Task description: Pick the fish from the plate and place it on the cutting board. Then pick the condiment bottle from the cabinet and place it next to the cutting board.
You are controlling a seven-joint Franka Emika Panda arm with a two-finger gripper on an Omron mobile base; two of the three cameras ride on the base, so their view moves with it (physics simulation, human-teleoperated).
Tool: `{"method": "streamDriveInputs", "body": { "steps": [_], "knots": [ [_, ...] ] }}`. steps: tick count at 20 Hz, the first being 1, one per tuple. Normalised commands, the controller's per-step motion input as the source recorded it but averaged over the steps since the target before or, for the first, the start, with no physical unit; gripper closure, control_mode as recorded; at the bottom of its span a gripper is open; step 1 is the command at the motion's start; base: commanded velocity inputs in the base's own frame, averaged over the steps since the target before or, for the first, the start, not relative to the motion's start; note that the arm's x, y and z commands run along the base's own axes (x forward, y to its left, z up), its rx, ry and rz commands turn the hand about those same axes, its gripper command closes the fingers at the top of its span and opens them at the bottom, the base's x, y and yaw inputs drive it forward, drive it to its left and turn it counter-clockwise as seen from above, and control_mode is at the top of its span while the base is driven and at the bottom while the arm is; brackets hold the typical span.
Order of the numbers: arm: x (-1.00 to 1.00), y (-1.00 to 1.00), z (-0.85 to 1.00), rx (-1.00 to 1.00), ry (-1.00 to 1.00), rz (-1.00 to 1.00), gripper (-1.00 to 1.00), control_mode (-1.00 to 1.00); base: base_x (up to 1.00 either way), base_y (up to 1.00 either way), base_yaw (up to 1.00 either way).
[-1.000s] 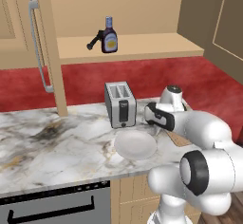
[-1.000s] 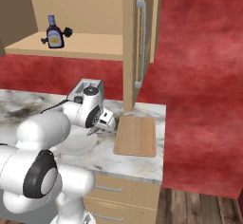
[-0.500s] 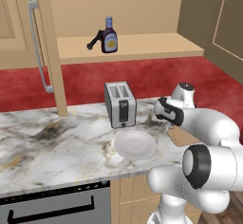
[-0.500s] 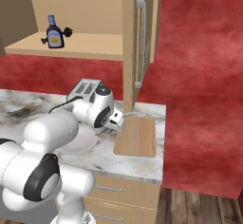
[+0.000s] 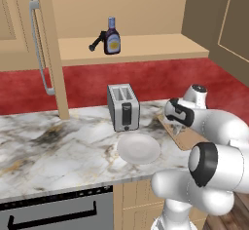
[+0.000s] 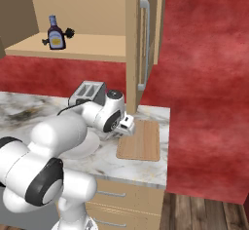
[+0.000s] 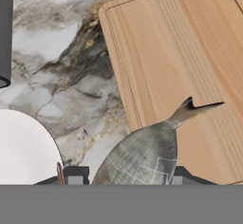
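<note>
With the fish (image 7: 142, 159) pinched in the gripper (image 7: 124, 175) over the cutting board's (image 7: 175, 61) near-left edge, it should be carried further inboard before release.

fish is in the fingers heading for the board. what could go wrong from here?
1. The fish hangs over the cutting board's left edge, tail over the wood, body partly over the counter. Released now, it may land half off the board.
2. The plate and toaster sit close to the arm's path; a swing toward the bottle on the shelf could clip them.
</note>
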Motion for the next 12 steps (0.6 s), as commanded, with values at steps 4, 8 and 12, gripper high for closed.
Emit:
{"method": "streamDriveInputs", "body": {
  "steps": [4, 8, 12],
  "knots": [
    [0.0, -0.26, 0.0, 0.0, 0.0, 0.0, 1.0, -1.0, 0.0, 0.0, 0.0],
    [0.0, -0.23, 0.0, 0.0, 0.0, 0.0, 1.0, -1.0, 0.0, 0.0, 0.0],
    [0.0, -0.24, 0.0, 0.0, 0.0, 0.0, 1.0, -1.0, 0.0, 0.0, 0.0]
  ]
}}
